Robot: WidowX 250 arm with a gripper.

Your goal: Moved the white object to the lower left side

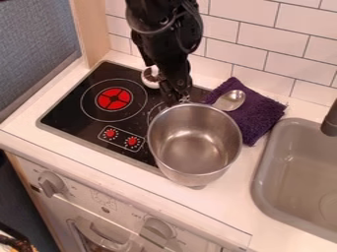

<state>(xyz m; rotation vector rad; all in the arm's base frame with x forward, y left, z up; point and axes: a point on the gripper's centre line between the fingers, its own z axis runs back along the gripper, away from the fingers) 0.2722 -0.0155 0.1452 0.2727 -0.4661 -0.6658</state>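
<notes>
My gripper [174, 97] hangs over the back right part of the black stove top, just behind the rim of a metal pot. The round white object [151, 78], with a dark patch on it, lies at the back of the stove, up and to the left of the gripper's tip. Part of its right side is hidden behind the arm.
The metal pot [194, 145] overlaps the stove's right edge. A spoon [230, 100] rests on a purple cloth [255, 110] behind it. At the right are the grey sink [262, 179] and a dark faucet [330, 120]. A tiled wall stands behind.
</notes>
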